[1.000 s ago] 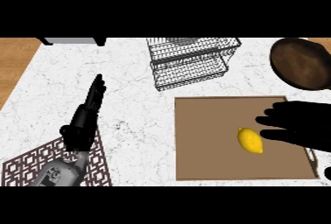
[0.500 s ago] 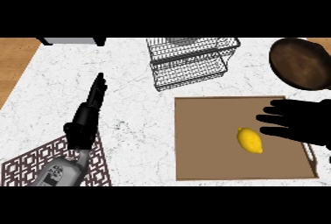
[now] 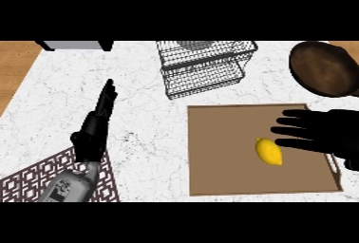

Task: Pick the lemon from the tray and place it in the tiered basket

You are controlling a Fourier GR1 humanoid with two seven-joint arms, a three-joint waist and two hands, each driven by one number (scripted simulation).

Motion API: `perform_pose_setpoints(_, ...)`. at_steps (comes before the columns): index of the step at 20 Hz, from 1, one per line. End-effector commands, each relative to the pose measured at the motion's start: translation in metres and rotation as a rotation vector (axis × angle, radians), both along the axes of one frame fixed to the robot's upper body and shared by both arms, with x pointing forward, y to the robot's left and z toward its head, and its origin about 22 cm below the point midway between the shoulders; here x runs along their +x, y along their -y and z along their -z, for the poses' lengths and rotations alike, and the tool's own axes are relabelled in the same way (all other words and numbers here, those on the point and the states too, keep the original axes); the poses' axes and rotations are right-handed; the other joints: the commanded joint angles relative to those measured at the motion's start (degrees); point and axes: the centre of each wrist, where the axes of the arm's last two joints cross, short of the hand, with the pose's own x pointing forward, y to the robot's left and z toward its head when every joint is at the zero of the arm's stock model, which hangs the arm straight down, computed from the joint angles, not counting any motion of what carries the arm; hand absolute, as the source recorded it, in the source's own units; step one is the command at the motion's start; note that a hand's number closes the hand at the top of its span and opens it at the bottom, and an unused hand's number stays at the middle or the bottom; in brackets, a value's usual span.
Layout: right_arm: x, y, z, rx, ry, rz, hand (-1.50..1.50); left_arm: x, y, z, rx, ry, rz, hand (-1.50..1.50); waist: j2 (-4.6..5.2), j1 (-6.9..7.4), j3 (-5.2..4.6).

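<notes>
On the tray (image 3: 210,180), I log one lemon (image 3: 269,151): light, hard, slick, roll-prone, best grasped mid-body; right hand (image 3: 329,135) spread beside it.

counter (image 3: 147,118): white marble | on it: tray (image 3: 217,156), tiered basket (image 3: 203,66), patterned mat (image 3: 42,182), dark pan (image 3: 324,69)

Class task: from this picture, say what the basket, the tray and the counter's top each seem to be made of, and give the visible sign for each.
Basket: thin dark wire, probably metal; you see the counter through its open mesh.
Tray: flat matt brown with a raised rim, likely wood or board; no grain shows, so it stays open.
Counter: white with grey veins and specks, looking like marble or stone.
</notes>
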Motion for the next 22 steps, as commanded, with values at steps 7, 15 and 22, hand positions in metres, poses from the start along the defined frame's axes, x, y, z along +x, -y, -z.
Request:
perform_pose_setpoints(7, 0.026, -0.008, 0.024, -0.037, -0.066, 0.017, -1.5, -0.009, -0.011, 0.011, -0.003, -0.001, -0.005, 0.0, -0.13, -0.25, -0.05)
perform_pose_setpoints(15, 0.053, 0.011, 0.046, -0.027, -0.126, 0.005, -1.5, -0.004, 0.01, 0.006, 0.012, 0.005, -0.006, 0.0, -0.05, -0.13, -0.02)
perform_pose_setpoints(22, 0.026, -0.005, 0.058, -0.027, -0.153, -0.015, -1.5, -0.014, -0.018, -0.005, 0.017, 0.001, -0.028, 0.0, -0.32, -0.63, -0.04)
